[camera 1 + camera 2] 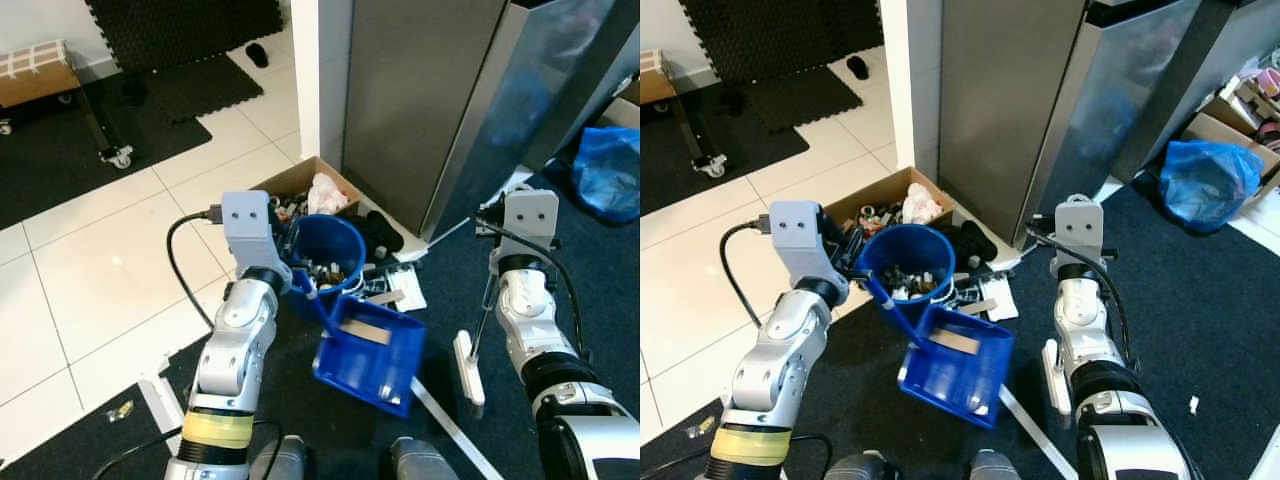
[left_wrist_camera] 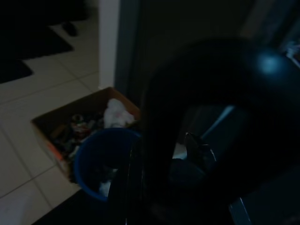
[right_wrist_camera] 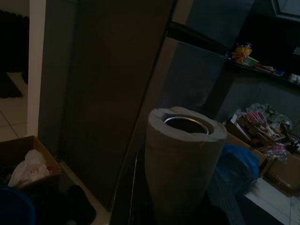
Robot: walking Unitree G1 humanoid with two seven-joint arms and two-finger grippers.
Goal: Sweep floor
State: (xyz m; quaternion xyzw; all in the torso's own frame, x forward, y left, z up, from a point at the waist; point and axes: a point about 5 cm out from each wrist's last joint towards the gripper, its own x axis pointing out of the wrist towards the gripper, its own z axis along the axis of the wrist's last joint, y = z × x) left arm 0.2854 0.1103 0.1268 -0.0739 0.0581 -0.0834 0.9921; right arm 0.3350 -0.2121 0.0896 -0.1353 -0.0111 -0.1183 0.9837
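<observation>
I see blue dustpan tilted beside blue bucket (debris inside), left gripper clamped on handle; right gripper grasps broom.

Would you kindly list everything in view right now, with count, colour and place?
Round plastic bucket: one, blue, holding litter, on dark carpet by the cardboard box.
Plastic dustpan: one, blue, tilted below the bucket, a flat wooden piece in it.
Cardboard box: one, brown, full of rubbish, against the white pillar.
Broom: one, white head, on the carpet.
Plastic bag: one, blue, far right.
Left gripper: at the dustpan handle.
Right gripper: on the broom stick.
</observation>
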